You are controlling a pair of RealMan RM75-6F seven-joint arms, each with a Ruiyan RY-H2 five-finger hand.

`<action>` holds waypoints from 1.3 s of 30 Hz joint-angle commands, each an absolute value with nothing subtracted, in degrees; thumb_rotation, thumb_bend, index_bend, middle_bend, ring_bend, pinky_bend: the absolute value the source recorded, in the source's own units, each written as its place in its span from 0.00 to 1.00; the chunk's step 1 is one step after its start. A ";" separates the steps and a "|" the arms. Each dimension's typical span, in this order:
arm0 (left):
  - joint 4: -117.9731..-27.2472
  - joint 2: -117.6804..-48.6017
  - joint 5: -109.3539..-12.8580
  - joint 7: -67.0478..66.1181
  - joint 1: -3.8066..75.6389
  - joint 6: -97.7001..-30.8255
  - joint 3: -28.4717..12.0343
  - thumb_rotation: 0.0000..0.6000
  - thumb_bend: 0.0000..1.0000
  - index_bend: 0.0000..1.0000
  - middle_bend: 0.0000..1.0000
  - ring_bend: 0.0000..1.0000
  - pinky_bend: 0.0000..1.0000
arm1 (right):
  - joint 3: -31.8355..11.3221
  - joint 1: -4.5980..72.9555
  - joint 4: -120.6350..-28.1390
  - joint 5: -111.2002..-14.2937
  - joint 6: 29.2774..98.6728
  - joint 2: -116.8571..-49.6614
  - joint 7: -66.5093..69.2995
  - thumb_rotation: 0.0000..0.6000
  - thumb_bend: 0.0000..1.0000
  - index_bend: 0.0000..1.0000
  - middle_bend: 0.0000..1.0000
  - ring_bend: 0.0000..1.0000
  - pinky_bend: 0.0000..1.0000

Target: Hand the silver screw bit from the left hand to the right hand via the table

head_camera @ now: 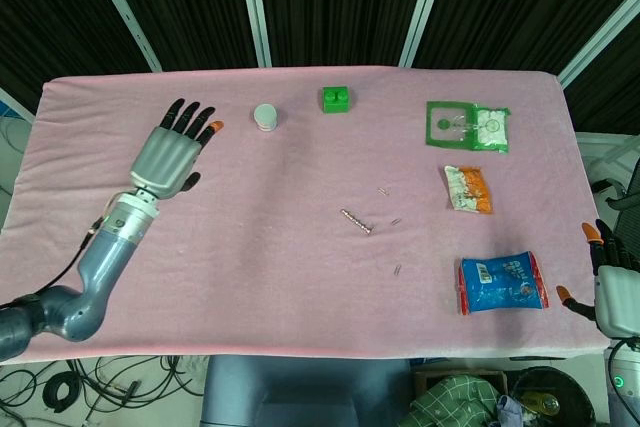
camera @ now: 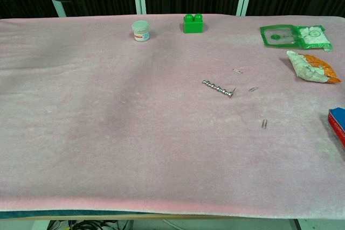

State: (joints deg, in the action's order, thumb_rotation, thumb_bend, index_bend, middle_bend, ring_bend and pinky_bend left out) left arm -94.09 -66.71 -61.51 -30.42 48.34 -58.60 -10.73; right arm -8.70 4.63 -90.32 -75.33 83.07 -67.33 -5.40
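Silver screw bit [head_camera: 356, 221] lies loose mid-worktop [head_camera: 250, 247]. Left hand [head_camera: 173, 152] released, fingers spread, at 9 o'clock. I bring right hand [head_camera: 612, 292] (4 o'clock edge, fingers apart, empty) straight over it, pinch mid-shaft.

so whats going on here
The silver screw bit lies alone on the pink table, near the middle, with nothing touching it. The left hand is off at the table's left side, fingers spread and holding nothing. The right hand shows only at the right edge, past the blue snack bag, and holds nothing that can be seen. Picking the bit up is not yet done.
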 commanded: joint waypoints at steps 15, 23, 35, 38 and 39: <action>-85.64 -63.86 -75.70 -2.39 18.78 -80.53 2.68 1.00 0.25 0.18 0.06 0.00 0.00 | -11.45 10.21 -98.14 -74.27 76.47 -62.25 -8.83 1.00 0.11 0.00 0.00 0.09 0.22; -87.08 -63.60 -75.98 -2.41 13.79 -85.84 1.63 1.00 0.25 0.19 0.05 0.00 0.00 | -17.32 17.40 -106.70 -62.49 67.50 -59.06 -11.65 1.00 0.11 0.03 0.01 0.09 0.21; -91.96 -60.69 -73.52 -4.08 10.71 -85.66 -0.29 1.00 0.26 0.22 0.05 0.00 0.00 | -24.56 36.51 -109.13 -28.10 62.33 -66.96 -21.04 1.00 0.11 0.16 0.01 0.09 0.21; -92.03 -60.34 -72.94 -3.53 10.83 -84.01 -0.75 1.00 0.26 0.22 0.05 0.00 0.00 | -24.19 40.58 -106.99 -24.48 64.55 -71.24 -24.60 1.00 0.11 0.19 0.02 0.09 0.21; -92.05 -60.27 -72.82 -3.48 10.86 -83.56 -0.87 1.00 0.26 0.22 0.05 0.00 0.00 | -23.74 41.96 -105.84 -24.38 65.65 -73.04 -26.08 1.00 0.11 0.20 0.02 0.09 0.21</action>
